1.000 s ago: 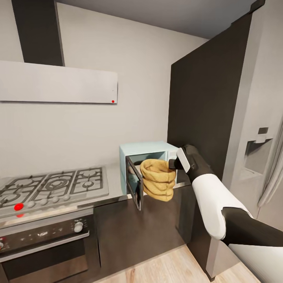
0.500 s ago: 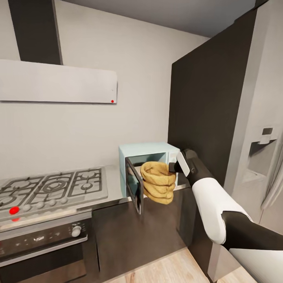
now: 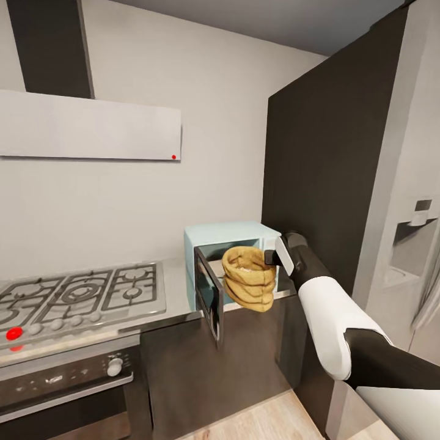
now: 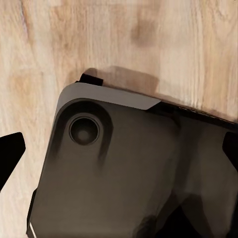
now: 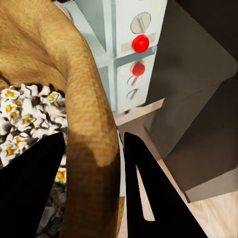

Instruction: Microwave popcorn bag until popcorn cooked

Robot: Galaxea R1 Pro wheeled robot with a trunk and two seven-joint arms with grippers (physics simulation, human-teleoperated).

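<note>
Head view shows the right gripper (image 3: 269, 259) pinching the right side of the popcorn bag (image 3: 247, 278) and holding it in the air in front of the open mouth of the microwave (image 3: 223, 235), clear of the countertop (image 3: 177, 305). The microwave door (image 3: 208, 293) stands swung out toward the near side, hinged at the left of the opening, and the bag hangs just right of it. The microwave sits at the far right end of the countertop, against a tall dark cabinet panel (image 3: 318, 183), with the gas hob (image 3: 79, 296) to its left and the oven (image 3: 61, 379) below the hob. A white hood (image 3: 91, 128) hangs on the wall above the hob. Right wrist view shows one dark finger inside the bag and the other (image 5: 148, 193) outside, closed on the rolled rim of the popcorn bag (image 5: 84, 124), with puffed white and yellow popcorn (image 5: 27, 116) inside the sack. Beyond the rim, the microwave's control panel (image 5: 134, 54) shows a red round button and a red knob beneath it. Left wrist view looks down on the robot's dark base (image 4: 124, 173) over the pale wood floor (image 4: 124, 39); whether the left gripper is spread or closed I cannot tell.
</note>
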